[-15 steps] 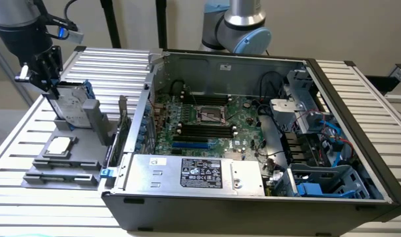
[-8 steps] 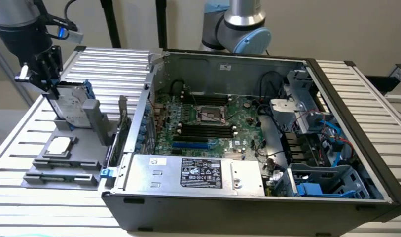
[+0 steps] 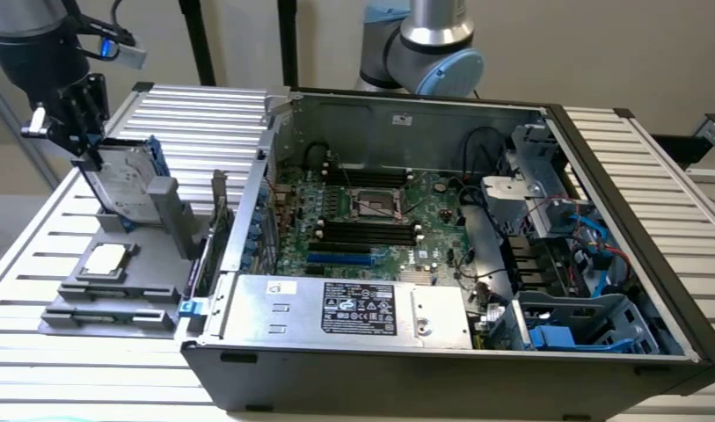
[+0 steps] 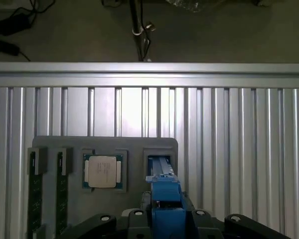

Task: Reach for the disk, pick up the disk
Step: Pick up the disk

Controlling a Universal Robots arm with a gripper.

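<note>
Standing on edge in the grey holder [image 3: 167, 209], the disk [image 3: 125, 183] runs 11-to-5 o'clock in the exterior view; the gripper [image 3: 90, 148] sits at its upper end, at 11 o'clock. Grip state: gripping the disk.

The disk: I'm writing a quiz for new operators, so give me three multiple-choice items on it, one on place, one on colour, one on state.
1. Where is the disk? A) in the grey holder beside the computer case; B) inside the case; C) on the floor.
2. Its rails are: A) red; B) blue; C) yellow.
3. The disk is: A) lying flat; B) standing on edge; C) broken in two.
Answers: 1 A, it sits in the holder outside the case; 2 B, blue runs along its edge; 3 B, its broad face is upright.
</note>
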